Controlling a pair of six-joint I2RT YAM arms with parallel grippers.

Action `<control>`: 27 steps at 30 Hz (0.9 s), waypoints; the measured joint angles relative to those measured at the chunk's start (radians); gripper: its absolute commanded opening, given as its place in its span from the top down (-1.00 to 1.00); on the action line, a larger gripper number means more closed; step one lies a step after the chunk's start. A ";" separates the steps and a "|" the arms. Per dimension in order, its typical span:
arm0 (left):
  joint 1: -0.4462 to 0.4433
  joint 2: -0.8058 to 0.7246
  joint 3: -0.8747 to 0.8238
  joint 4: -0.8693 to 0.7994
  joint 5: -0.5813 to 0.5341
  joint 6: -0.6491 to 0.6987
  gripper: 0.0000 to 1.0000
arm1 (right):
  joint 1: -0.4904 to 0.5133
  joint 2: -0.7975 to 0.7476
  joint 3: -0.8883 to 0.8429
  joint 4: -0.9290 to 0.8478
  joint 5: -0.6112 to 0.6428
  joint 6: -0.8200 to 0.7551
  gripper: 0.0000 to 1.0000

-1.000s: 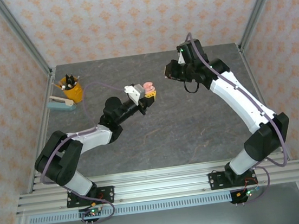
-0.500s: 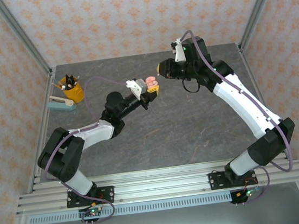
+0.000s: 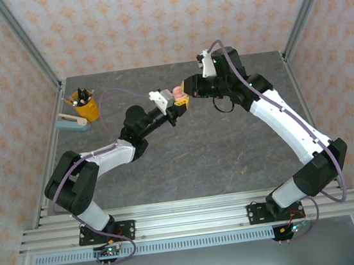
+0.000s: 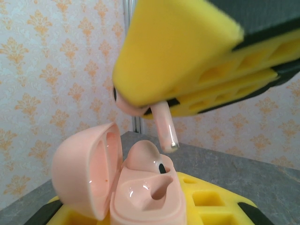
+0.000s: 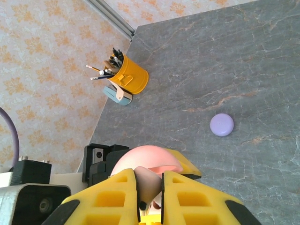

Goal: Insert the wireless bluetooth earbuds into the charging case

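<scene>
Patterned walls [image 3: 150, 19] close three sides of one grey stone table [image 3: 219, 159]. Two arms rise from its near edge, the left arm [image 3: 103, 159] and the right arm [image 3: 285, 116], and they meet above the middle of the table. At the far left corner stands one yellow cup [image 3: 85, 107] full of pens, with one teal stapler-like thing [image 3: 72, 124] just beside it.

Two cases show. One lilac case [image 5: 221, 125], round and closed, lies alone on the table, well apart from the cup. One pink case [image 4: 140, 197] is held up in the air, lid swung open to the left.

Two pink buds show. The seated bud [image 4: 146, 157] sits in one socket of the pink case; the socket beside it is empty. The held bud [image 4: 165, 127] hangs stem down just above the pink case.

The left gripper [image 3: 179, 104] has its yellow fingers [image 4: 208, 202] clamped on the base of the pink case. The right gripper [image 5: 150, 192] has its fingers nearly together, pinching the head of the held bud, with the stem sticking out below the pads [image 4: 173, 56].
</scene>
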 measured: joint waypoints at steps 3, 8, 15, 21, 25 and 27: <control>0.000 0.002 0.009 -0.005 0.000 -0.001 1.00 | 0.000 0.000 -0.009 0.000 0.000 -0.007 0.68; 0.000 0.010 0.016 -0.014 0.003 -0.003 1.00 | 0.000 0.000 -0.019 0.008 0.000 -0.010 0.69; 0.000 0.024 0.020 -0.015 0.004 -0.005 1.00 | 0.000 -0.001 -0.026 0.008 -0.004 -0.010 0.69; 0.000 0.035 0.026 -0.015 0.008 -0.013 1.00 | 0.000 -0.002 -0.026 0.011 -0.004 -0.010 0.70; 0.000 0.036 0.026 -0.015 0.011 -0.023 1.00 | 0.000 -0.002 -0.026 0.015 -0.003 -0.009 0.70; 0.000 0.036 0.026 -0.015 0.012 -0.027 1.00 | 0.000 -0.002 -0.027 0.015 -0.003 -0.009 0.70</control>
